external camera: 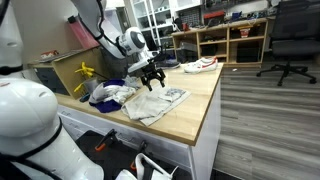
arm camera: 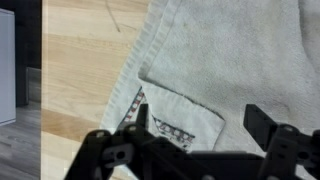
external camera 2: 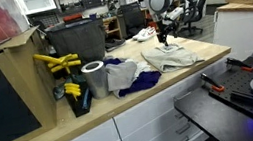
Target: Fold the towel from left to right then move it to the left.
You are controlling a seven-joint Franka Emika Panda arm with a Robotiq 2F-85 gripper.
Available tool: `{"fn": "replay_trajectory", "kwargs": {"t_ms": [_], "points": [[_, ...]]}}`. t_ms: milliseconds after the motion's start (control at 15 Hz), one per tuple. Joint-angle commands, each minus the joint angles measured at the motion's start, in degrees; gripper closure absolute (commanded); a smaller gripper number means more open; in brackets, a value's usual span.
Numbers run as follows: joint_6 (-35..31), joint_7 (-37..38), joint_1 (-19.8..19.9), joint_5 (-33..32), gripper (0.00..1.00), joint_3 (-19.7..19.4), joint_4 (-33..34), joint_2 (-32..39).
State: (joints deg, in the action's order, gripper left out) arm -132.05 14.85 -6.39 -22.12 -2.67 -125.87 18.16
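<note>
The towel (external camera: 160, 103) lies folded on the wooden table (external camera: 207, 98), pale grey side up, with a patterned strip showing at its edge. In both exterior views my gripper (external camera: 152, 78) hangs just above it, over the far part of the towel (external camera 2: 172, 58). In the wrist view the gripper (arm camera: 200, 115) is open, its dark fingers (arm camera: 262, 122) spread wide above the towel (arm camera: 225, 50). A folded corner with a red and grey print (arm camera: 168, 128) lies between them. Nothing is held.
A heap of white and blue-purple cloth (external camera: 108, 95) lies beside the towel (external camera 2: 127, 76). A metal cylinder (external camera 2: 94, 78), yellow tools (external camera 2: 57, 63) and a black bin (external camera 2: 73, 38) stand at that end. The table's edge (external camera: 212, 125) drops to the floor.
</note>
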Motion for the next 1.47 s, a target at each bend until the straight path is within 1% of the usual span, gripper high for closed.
{"fn": "replay_trajectory", "kwargs": {"t_ms": [0,667,1400], "points": [[0.5,-1.0,0.3,-0.7,0.00,-0.3,1.0,0.9],[-1.2,0.8,-0.3,-3.2,0.00,-1.1,1.3,3.4],[-5.1,1.8,-1.2,-4.0,0.00,-2.0,2.8,6.3]]}}
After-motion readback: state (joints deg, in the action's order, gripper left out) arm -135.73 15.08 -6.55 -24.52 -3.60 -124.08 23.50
